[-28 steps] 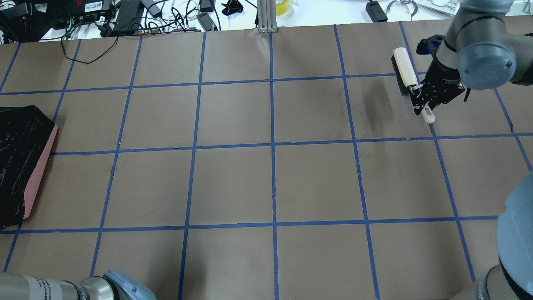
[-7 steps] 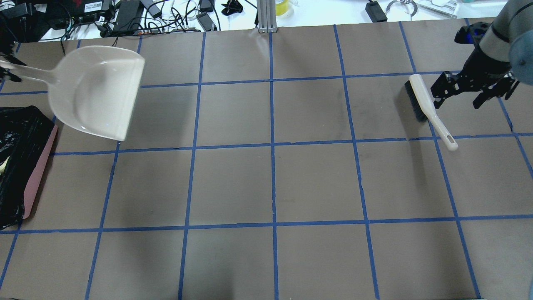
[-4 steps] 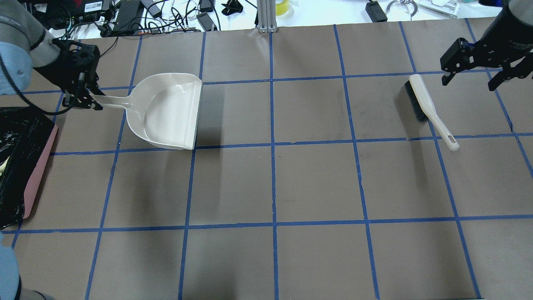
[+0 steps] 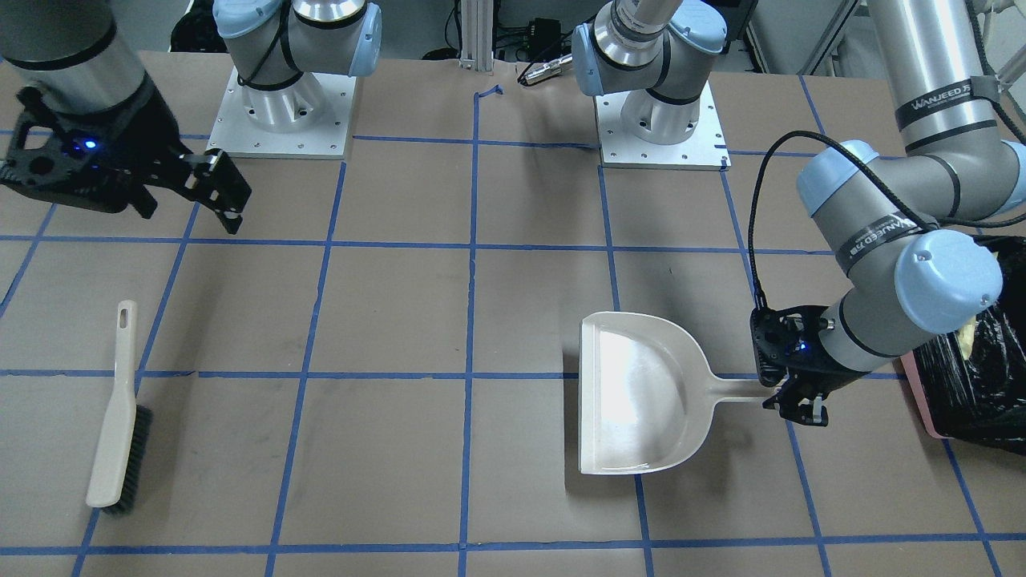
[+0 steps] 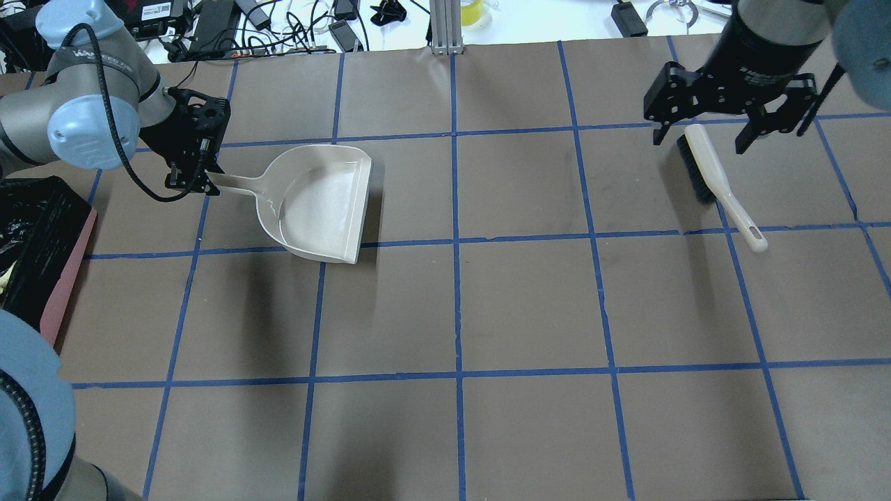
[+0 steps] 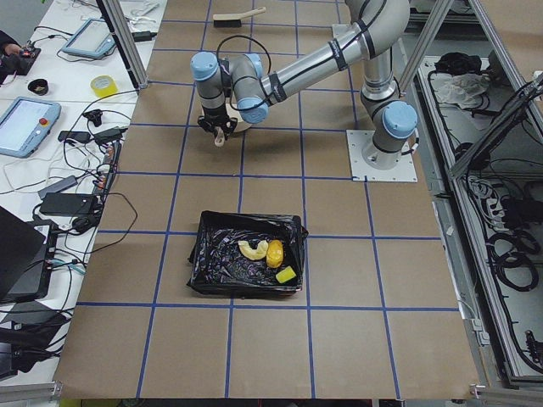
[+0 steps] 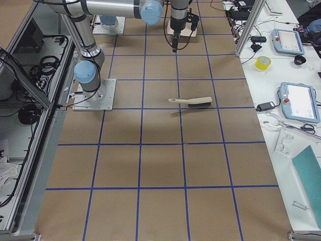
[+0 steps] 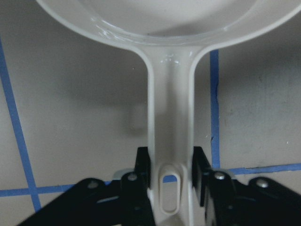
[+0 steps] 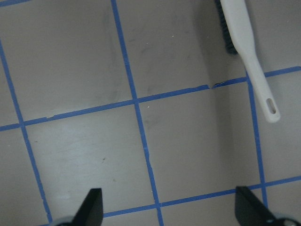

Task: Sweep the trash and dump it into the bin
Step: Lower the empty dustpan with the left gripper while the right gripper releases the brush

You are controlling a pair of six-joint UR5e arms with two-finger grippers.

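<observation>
The bin (image 6: 246, 254), pink-sided with a black bag, holds the trash: a croissant (image 6: 251, 250), a potato-like lump (image 6: 275, 253) and a green-and-yellow sponge piece (image 6: 286, 275). The bin sits at the left edge of the overhead view (image 5: 35, 229) and the right edge of the front view (image 4: 974, 377). My left gripper (image 5: 191, 182) (image 8: 170, 174) is shut on the handle of the empty beige dustpan (image 5: 320, 205) (image 4: 641, 393), low over the table right of the bin. My right gripper (image 5: 699, 139) (image 9: 170, 207) is open and empty, raised above the beige brush (image 5: 703, 163) (image 4: 120, 417) lying on the table.
Cables and electronics (image 5: 209, 21) and an aluminium post (image 5: 445, 28) line the table's far edge. The two arm bases (image 4: 280, 104) (image 4: 657, 112) stand on white plates. Blue tape grids the brown table (image 5: 452, 306).
My right gripper has let go of the brush, which now lies on the table, and has risen above it. My left arm has brought the dustpan rightward from the bin and down.
</observation>
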